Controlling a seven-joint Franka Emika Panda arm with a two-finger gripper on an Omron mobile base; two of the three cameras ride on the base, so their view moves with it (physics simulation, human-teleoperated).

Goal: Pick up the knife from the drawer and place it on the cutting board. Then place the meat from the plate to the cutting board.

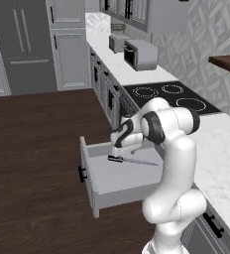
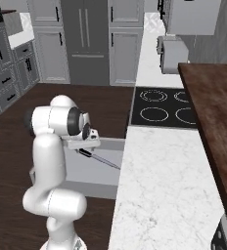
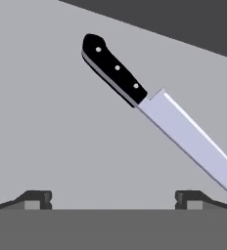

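The drawer (image 1: 112, 184) stands pulled out from the lower cabinets, light grey, with a small dark handle (image 1: 81, 173) on its front panel. Flat on its floor lies the knife (image 1: 132, 160), black handle toward the front and silver blade toward the counter. The right base view shows the knife (image 2: 98, 158) beside the counter edge. My gripper (image 1: 122, 148) hangs just above the handle end, open and empty. In the hand view the knife (image 3: 149, 105) runs diagonally, its riveted handle at upper left, and my gripper (image 3: 113, 199) has its tips spread wide below it. The cutting board, meat and plate are out of view.
A white marble counter (image 1: 221, 158) runs along the right, with a black cooktop (image 1: 171, 95) and a microwave (image 1: 141, 53) further back. A dark wooden shelf (image 2: 215, 122) overhangs the counter. Dark wood floor (image 1: 32, 163) spreads to the left, tall grey cabinets behind.
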